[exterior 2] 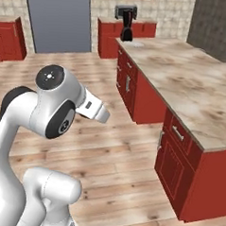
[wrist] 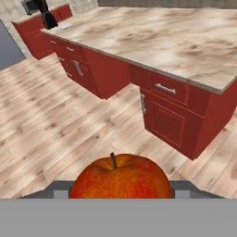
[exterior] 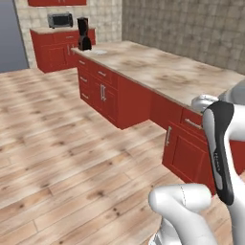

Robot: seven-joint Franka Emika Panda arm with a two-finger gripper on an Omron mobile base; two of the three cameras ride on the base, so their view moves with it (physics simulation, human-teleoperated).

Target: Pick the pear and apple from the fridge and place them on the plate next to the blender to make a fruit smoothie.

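Hand view: apple (wrist: 120, 178), red-orange with a dark stem, sits close at the bottom between the end effector (wrist: 120, 190) fingers, stem up; the end effector grips it. Beyond, wooden floor (wrist: 55, 125) and a long marbled bench (exterior: 162, 67) on red cabinets (exterior: 107, 95). Blender (exterior: 84, 34) stands at the bench's far end, dark jar, with the white plate (exterior: 98, 52) just beside it on the right. Black boxy appliance (exterior: 60, 20) on a farther bench against the tiled wall.
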